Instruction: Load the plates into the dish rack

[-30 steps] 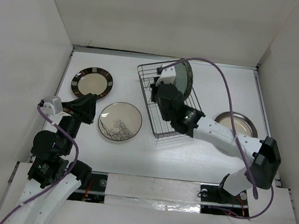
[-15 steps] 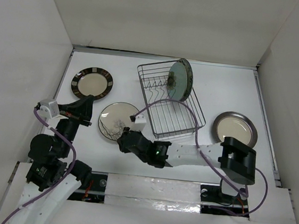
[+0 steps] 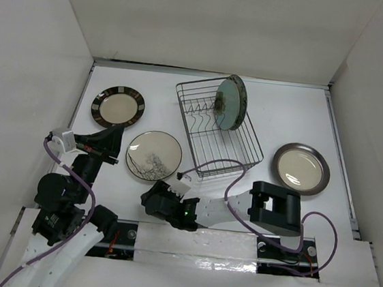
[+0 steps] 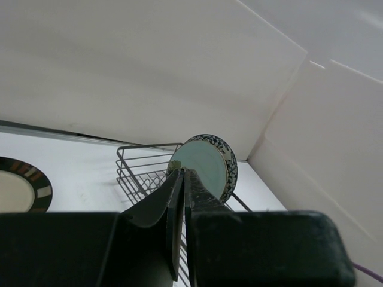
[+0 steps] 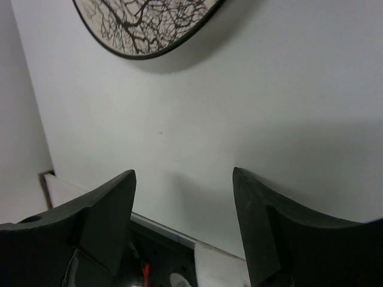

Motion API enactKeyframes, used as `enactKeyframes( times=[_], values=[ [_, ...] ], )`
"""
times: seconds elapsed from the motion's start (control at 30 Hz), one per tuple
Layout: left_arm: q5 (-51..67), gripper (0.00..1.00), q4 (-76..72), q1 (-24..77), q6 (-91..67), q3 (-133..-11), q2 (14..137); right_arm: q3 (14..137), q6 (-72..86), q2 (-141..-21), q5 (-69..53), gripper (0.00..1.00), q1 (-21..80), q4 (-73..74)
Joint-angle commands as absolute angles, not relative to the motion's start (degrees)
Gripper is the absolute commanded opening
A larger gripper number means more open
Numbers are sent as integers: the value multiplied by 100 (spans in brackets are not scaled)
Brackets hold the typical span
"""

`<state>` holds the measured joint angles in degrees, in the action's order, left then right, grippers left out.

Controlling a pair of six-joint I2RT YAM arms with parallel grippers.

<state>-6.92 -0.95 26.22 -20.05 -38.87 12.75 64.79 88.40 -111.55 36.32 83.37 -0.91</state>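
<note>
The dish rack (image 3: 213,135) stands at the back centre of the table. A pale teal plate (image 3: 228,103) and a blue floral plate (image 4: 231,169) stand upright at its far end. Flat on the table lie a dark-striped plate (image 3: 118,106), a cream plate with a black tree drawing (image 3: 154,155) and a grey-brown rimmed plate (image 3: 301,168). My left gripper (image 3: 115,139) hovers shut and empty between the striped plate and the tree plate. My right gripper (image 3: 148,200) is open and empty, low over the table just in front of the tree plate (image 5: 149,24).
White walls close in the table on the left, back and right. The table's front edge with its metal rail (image 5: 161,230) lies right under my right gripper. The teal plate (image 4: 200,164) and the rack (image 4: 137,170) show past my left fingertips.
My right arm has swung from the rack's far end back to the front edge and opened its jaws, leaving the plates standing in the rack. My left gripper has shut.
</note>
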Motion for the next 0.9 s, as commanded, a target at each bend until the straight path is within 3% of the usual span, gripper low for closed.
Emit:
enactKeyframes(
  times=[0.0,0.4,0.63,0.87],
  values=[
    [-554,3,-272,2803,-2118,-4052,1257,6645,10501,-11433,4306,71,8384,123],
    [-1896,4,378,4595,-1996,-4421,1416,7829,13331,-12436,5511,62,8438,1299],
    [-2215,3,203,4983,-1854,-4096,905,7814,14317,-12639,5686,57,8262,2065],
    [-2022,4,202,5088,-2021,-4175,1335,7620,14816,-12726,5642,52,8086,2179]
  ],
)
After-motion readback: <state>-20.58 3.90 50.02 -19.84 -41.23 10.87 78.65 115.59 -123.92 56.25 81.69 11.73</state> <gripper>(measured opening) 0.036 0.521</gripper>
